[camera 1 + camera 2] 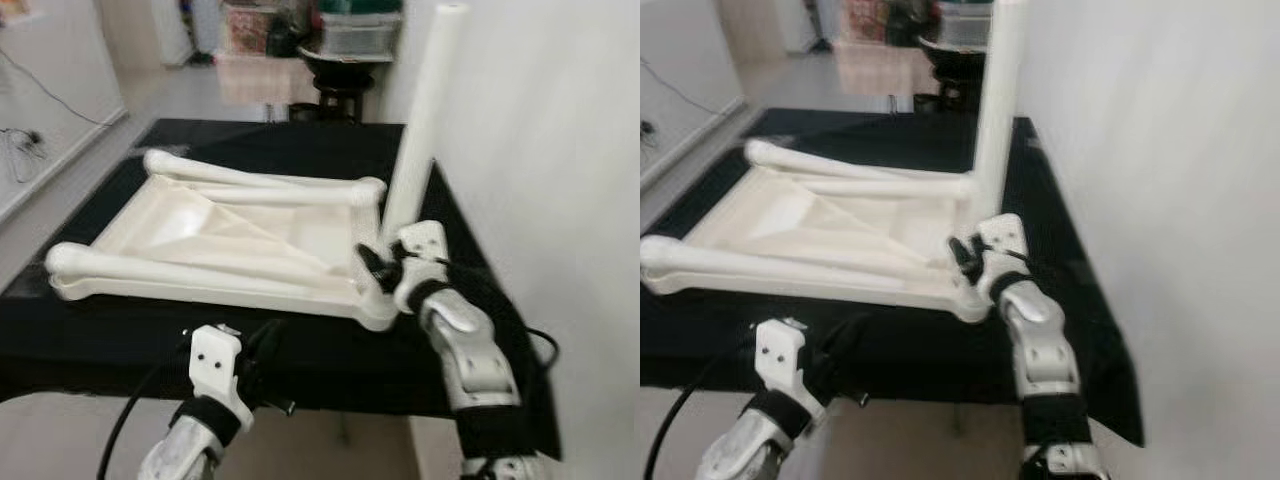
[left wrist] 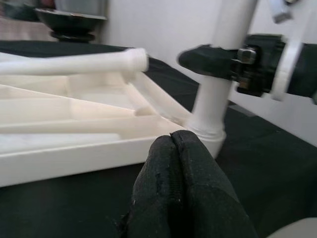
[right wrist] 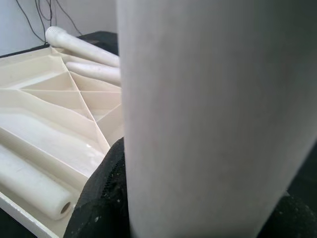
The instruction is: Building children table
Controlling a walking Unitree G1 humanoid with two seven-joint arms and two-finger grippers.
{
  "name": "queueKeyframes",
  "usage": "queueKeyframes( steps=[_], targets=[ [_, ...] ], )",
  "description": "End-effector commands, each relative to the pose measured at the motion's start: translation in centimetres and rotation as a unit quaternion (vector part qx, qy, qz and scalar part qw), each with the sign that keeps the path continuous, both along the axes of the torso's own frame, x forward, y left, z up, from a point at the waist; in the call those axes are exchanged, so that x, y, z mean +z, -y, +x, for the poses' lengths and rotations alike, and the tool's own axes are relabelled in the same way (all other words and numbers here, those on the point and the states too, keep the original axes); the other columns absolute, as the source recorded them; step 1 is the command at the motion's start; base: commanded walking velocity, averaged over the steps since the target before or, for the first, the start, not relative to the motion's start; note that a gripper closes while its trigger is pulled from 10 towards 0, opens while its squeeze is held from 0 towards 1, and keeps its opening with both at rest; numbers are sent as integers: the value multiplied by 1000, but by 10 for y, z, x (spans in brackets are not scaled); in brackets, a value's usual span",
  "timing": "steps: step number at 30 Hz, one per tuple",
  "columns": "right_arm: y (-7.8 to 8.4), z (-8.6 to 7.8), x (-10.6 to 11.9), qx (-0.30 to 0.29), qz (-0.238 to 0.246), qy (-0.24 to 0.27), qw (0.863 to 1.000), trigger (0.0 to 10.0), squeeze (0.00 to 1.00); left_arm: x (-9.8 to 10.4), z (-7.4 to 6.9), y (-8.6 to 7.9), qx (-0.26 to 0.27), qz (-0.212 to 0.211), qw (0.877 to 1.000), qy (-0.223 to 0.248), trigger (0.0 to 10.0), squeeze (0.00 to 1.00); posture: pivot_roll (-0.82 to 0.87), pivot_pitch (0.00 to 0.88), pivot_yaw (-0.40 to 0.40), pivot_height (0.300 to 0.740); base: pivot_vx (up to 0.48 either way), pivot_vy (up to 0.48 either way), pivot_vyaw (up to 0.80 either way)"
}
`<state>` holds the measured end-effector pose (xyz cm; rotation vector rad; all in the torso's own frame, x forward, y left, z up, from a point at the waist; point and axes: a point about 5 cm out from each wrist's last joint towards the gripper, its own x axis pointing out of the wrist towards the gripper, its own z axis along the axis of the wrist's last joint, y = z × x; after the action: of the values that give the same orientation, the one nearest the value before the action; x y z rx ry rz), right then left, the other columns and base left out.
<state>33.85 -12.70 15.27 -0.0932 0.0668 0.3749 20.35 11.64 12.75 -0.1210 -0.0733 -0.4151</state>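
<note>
Right gripper (image 1: pixel 380 268) is clamped round the leg (image 1: pixel 420 130) low down, just above where it meets the corner socket of the tabletop (image 1: pixel 200 235) — the black fingers sit either side of the tube, pinching it. The leg's long axis runs straight up from those jaws, standing near enough vertical, so any push to seat it has to go down along that line. The tabletop lies upside down on the black bench (image 1: pixel 330 350), ribs showing, stretching away from the right jaws toward the robot's left. 3 more legs (image 1: pixel 150 265) lie loose across it, not yet fitted by the look of it. Left gripper (image 1: pixel 268 350) hangs short of the near edge, fingers pressed together on nothing — the upright leg stands ahead of its tips. The right arm is plainly the one on the job.
</note>
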Motion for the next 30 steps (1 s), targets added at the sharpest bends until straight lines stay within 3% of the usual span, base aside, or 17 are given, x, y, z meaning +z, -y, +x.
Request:
queueKeyframes(
  steps=[1,2,4,5,6,12,13,14,15,17,18,20,25,26,27,28,30],
  targets=[
    [-2,-4,-29,-1,-36,-61,997,0,0,-6,-1,0,-1,1,1000,-14,10000,0,110,58,-96,740,0,0,0],
    [-7,-3,-28,7,-35,-59,998,3373,0,-6,-1,0,0,0,1000,-14,10000,0,110,58,-96,740,0,0,0],
    [-7,-3,-28,7,-35,-59,998,3373,0,-6,-1,0,0,0,1000,-14,10000,0,110,58,-96,740,0,0,0],
    [-16,-3,-25,31,-21,-55,998,10000,0,-6,-1,0,-2,-2,1000,-16,10000,0,96,54,-86,740,0,0,0],
    [-26,0,-16,88,-1,-36,995,10000,1000,-7,-1,1,-5,-3,1000,-17,10000,0,87,52,-81,740,0,0,0],
    [-39,-5,14,205,38,11,978,10000,1000,-7,0,3,-10,-7,1000,-18,10000,0,87,49,-83,740,0,0,0],
    [-38,-4,19,248,32,19,968,10000,43,-7,1,4,-10,-8,1000,-17,10000,0,92,47,-87,740,0,0,0],
    [-36,-1,21,301,18,20,953,10000,0,-7,1,4,-10,-9,1000,-17,10000,0,93,43,-88,740,0,0,0],
    [-36,-1,21,301,18,20,953,10000,0,-7,1,4,-10,-9,1000,-17,10000,0,93,43,-88,740,0,0,0],
    [-34,1,22,378,-17,21,925,10000,0,-7,2,5,-10,-11,1000,-17,10000,0,94,41,-87,740,0,0,0],
    [-34,1,22,378,-17,21,925,10000,0,-7,2,5,-10,-11,1000,-17,10000,0,94,41,-87,740,0,0,0],
    [-31,11,24,437,-14,-16,899,10000,0,-7,3,6,-11,-12,1000,-17,10000,0,100,36,-87,740,0,0,0],
    [-32,24,30,436,8,-35,899,10000,0,-7,3,6,-12,-12,1000,-18,10000,0,107,32,-89,740,0,0,0],
    [-32,27,31,431,12,-38,902,2118,0,-7,3,7,-13,-13,1000,-18,10000,0,115,28,-94,740,0,0,0],
    [-32,27,31,431,12,-38,902,2118,0,-7,3,7,-13,-13,1000,-18,10000,0,115,28,-94,740,0,0,0],
    [-32,29,31,428,16,-43,903,0,0,-7,3,7,-13,-13,1000,-17,10000,0,115,28,-94,740,0,0,0],
    [-31,30,30,432,24,-50,900,0,0,-7,3,8,-13,-13,1000,-17,10000,0,115,28,-95,740,0,0,0]
  ],
)
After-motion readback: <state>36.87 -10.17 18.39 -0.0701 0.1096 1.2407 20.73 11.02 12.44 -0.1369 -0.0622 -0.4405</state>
